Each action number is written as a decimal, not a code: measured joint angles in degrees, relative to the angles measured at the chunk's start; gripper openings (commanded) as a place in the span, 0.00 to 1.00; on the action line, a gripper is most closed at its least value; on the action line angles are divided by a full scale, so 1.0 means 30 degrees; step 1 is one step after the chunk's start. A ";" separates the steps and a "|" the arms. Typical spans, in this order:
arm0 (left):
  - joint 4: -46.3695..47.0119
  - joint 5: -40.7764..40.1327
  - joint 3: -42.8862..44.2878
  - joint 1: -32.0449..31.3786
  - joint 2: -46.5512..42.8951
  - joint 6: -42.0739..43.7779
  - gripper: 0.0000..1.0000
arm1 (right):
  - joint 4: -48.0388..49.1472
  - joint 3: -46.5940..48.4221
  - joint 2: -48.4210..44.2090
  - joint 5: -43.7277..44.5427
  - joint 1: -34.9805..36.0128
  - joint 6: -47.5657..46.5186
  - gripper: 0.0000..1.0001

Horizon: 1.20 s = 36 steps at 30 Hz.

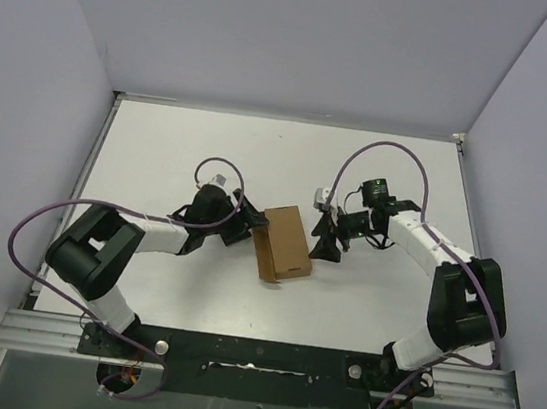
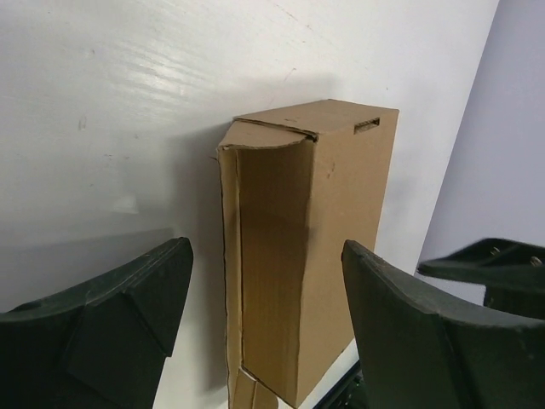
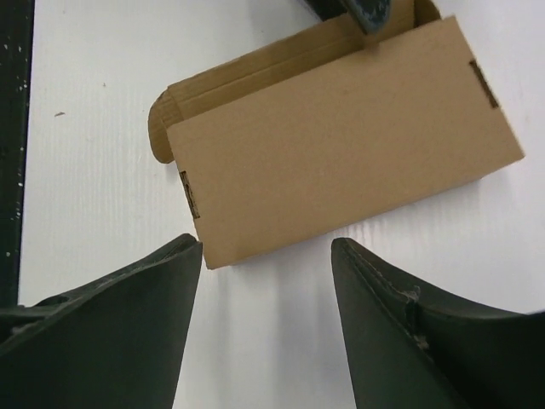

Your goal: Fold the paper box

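The paper box [image 1: 283, 243] lay near the middle of the tabletop [image 1: 191, 143], already folded up into a brown box still open along its left long side, resting on one broad face. Seen from above, its long axis ran almost twelve to six, with the near end leaning a little toward five. A rounded flap showed past one short end in my right wrist view. In my left wrist view the side facing that claw was open, showing the box's inside, so I judged the folding nearly done, with some tucking left.

My left claw [image 1: 248, 223] sat at the box's ten o'clock, right against its left long side. It was spread wide and held nothing, and the box stood in the gap ahead of it, clear of both inner faces. My right claw [image 1: 326, 240] sat at the box's three o'clock, just beside the right long side with a sliver of bare tabletop between. It was also spread wide and empty.

Both claws faced each other across the short axis. The left one was the nearer, so I judged any squeeze or press would come across the box's width, not along its length.
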 measured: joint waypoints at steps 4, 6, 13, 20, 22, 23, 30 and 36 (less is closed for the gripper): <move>-0.0036 0.0036 -0.0408 0.0000 -0.0772 0.0459 0.70 | 0.0386 0.0102 0.1275 -0.0204 -0.0583 0.2718 0.67; 0.0015 0.0168 -0.0845 0.0000 -0.1348 0.0823 0.70 | 0.0488 0.0517 0.2412 -0.0197 -0.0882 0.4277 0.67; 0.0066 0.0612 -0.2528 0.0000 -0.3767 0.2747 0.68 | 0.0342 0.1945 0.5144 -0.0998 -0.1137 0.7788 0.64; -0.0976 0.0758 -0.3104 0.0087 -0.6244 0.4561 0.67 | 0.0131 0.2994 0.6025 -0.0831 -0.0794 0.9282 0.50; -0.1195 0.0823 -0.3242 0.0087 -0.6557 0.4852 0.67 | 0.0015 0.3315 0.6215 -0.0561 -0.0583 0.9406 0.45; -0.1275 0.0852 -0.3308 0.0087 -0.6630 0.4925 0.67 | -0.0087 0.3490 0.6324 -0.0386 -0.0444 0.9435 0.43; -0.1639 0.0933 -0.4131 0.0087 -0.6972 0.5173 0.69 | -0.0969 0.4830 0.7002 0.1144 -0.0029 0.8983 0.31; -0.1479 0.0933 -0.4466 0.0087 -0.7009 0.5005 0.79 | -0.2222 0.6572 0.7810 0.1698 0.0044 0.8123 0.27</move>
